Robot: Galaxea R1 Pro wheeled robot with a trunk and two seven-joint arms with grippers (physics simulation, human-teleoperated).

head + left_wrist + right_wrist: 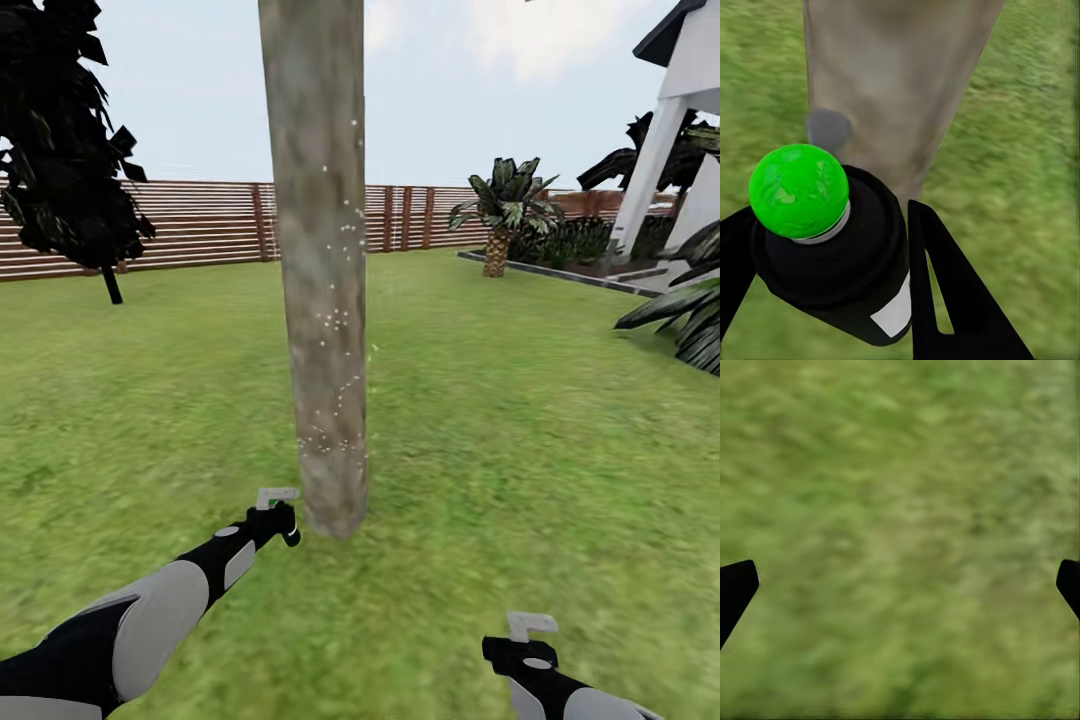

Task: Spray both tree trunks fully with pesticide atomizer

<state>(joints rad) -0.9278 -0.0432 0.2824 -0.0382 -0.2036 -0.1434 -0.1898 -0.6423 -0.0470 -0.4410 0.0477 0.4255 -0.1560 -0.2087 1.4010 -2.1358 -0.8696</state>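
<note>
On the lawn just in front of the robot, a mottled tree trunk (322, 260) is flecked with white pesticide (335, 320) specks. The pesticide atomizer (832, 247) is clenched in the left gripper (275, 520), near the trunk's base. The right gripper (525, 645) is spread wide, holding nothing. Bare patches are probably best covered by sweeping the nozzle upward. The trunk's top, crown and far side are hidden.

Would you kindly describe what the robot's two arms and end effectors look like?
Both arms have glossy black joints and smooth light grey shell panels. The left end effector and the right end effector each carry a small pale grey bracket on top. Their fingers are flat, black, tapering blades.
</note>
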